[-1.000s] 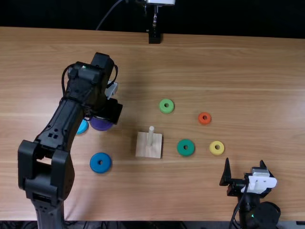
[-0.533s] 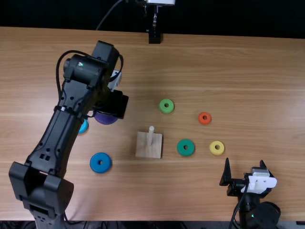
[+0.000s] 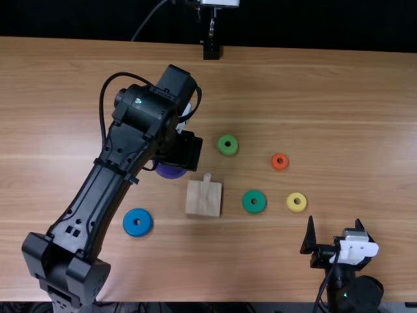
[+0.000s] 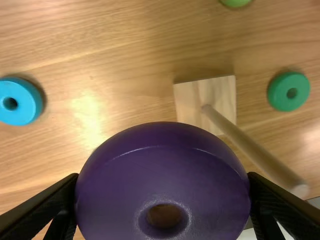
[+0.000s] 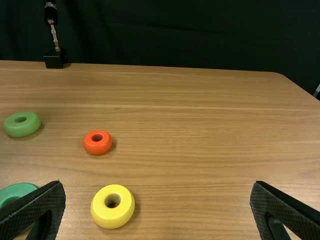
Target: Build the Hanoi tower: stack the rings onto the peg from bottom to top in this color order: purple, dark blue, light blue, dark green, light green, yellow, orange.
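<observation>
Here now, purple ring [image 4: 160, 175] up in the left gripper [image 3: 182, 153], squeezed by opposite sides, just off the wooden base [image 3: 203, 201] towards the far left corner of the table [image 3: 339, 98]. Bare peg [image 4: 253, 151], so right colour to go on first, but careful! Hole out of line with the peg, probably. Drop too early and risk clipping the tip, twisting the ring in the grip or shoving the base askew. Release with the hole only half over, and likely get a tilted, jammed ring. Nearer the table's near edge, dark blue ring [image 3: 144, 225], next in order; easy to nudge with a low swing. Towards the near right corner, right gripper [image 3: 335, 225], fingers apart, nothing between.
</observation>
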Robot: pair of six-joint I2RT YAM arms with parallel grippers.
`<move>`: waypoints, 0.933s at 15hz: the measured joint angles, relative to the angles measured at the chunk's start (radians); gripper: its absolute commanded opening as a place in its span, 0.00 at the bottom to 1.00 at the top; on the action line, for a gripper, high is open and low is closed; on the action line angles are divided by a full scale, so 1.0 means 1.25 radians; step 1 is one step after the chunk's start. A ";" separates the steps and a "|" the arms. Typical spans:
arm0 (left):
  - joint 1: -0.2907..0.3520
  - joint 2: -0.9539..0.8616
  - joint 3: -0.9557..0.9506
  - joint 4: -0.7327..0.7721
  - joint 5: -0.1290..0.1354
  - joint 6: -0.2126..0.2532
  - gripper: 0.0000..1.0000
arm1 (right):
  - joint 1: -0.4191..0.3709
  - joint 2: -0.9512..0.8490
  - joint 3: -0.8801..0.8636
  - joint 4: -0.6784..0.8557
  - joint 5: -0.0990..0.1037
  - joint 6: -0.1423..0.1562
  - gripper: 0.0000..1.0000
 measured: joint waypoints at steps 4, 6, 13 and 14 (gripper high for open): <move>-0.063 0.000 0.000 0.000 0.003 -0.042 0.00 | 0.000 0.000 0.000 -0.001 0.000 0.000 1.00; -0.079 0.000 0.001 0.000 0.005 -0.049 0.00 | 0.000 0.000 0.000 0.000 0.000 0.000 1.00; -0.099 0.000 0.029 0.005 0.005 -0.073 0.00 | 0.000 0.000 0.000 0.000 0.000 0.000 1.00; -0.110 0.000 0.029 0.010 0.005 -0.083 0.00 | 0.000 0.000 0.000 -0.001 0.000 0.001 1.00</move>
